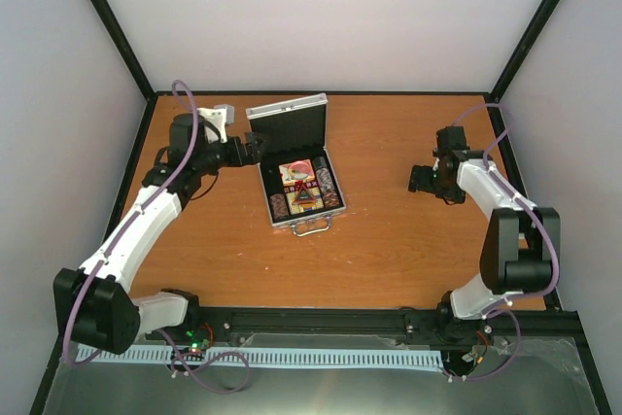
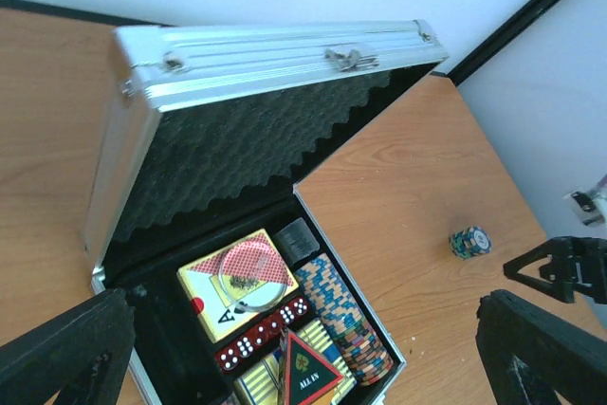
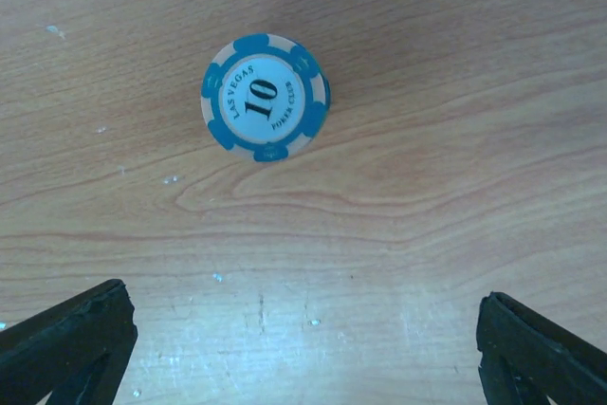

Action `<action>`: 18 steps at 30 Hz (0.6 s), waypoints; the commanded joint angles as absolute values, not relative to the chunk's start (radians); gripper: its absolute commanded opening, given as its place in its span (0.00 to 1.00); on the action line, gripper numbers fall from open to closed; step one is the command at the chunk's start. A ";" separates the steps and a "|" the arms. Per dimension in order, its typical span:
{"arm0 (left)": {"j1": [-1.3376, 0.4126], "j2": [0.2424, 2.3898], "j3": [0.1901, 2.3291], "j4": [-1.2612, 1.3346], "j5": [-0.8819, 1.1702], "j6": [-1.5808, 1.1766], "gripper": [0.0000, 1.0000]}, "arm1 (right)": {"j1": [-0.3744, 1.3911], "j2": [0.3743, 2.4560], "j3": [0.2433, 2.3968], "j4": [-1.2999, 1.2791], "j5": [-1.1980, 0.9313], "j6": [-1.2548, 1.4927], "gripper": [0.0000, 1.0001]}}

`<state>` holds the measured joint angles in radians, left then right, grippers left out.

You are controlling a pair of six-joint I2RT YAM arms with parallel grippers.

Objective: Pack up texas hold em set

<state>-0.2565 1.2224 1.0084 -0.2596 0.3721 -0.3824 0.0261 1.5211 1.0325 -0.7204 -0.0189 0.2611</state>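
Though open, case (image 1: 289, 128) handle (image 1: 313, 227) nearward.

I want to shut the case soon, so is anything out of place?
Yes: a small blue chip stack stands alone on the table, apart from the open case, where the other chips lie. The right hand is above it, open.

On the round blue-and-white poker chip (image 3: 265, 95), lying face up on the wooden bench (image 3: 427, 187), the centre reads "10", with "LAS VEGAS" arched above it and "POKER CLUB" below. On the triangular red-edged green button (image 2: 308, 375), inside the open silver aluminium case (image 2: 285, 59), the wording is "ALL IN". On the yellow card pack (image 2: 211, 303) in the same case, a single letter "A" shows near one corner; its remaining print is too small to read.
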 commanded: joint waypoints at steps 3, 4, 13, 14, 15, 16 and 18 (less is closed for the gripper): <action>-0.203 1.168 0.992 -0.268 0.462 -0.442 1.00 | 0.012 1.639 1.145 -0.718 -0.027 0.173 0.97; -0.201 1.164 0.994 -0.277 0.457 -0.435 1.00 | 0.012 1.664 1.161 -0.719 -0.031 0.160 0.97; -0.199 1.140 0.985 -0.296 0.460 -0.432 1.00 | 0.012 1.807 1.264 -0.736 -0.042 0.114 0.82; -0.199 1.141 0.985 -0.295 0.461 -0.432 1.00 | 0.012 1.814 1.263 -0.731 -0.044 0.112 0.81; -0.198 1.142 0.983 -0.295 0.462 -0.435 1.00 | 0.013 1.822 1.264 -0.726 -0.043 0.111 0.79; -0.199 1.143 0.981 -0.295 0.463 -0.436 1.00 | 0.013 1.830 1.266 -0.723 -0.040 0.107 0.76; -0.199 1.140 0.974 -0.294 0.463 -0.443 1.00 | 0.012 1.851 1.280 -0.722 -0.040 0.104 0.70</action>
<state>-0.2035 1.1584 0.9817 -0.2901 0.4461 -0.4217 0.0200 1.8206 1.2438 -0.7223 -0.0391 0.1223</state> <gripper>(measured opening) 0.997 0.746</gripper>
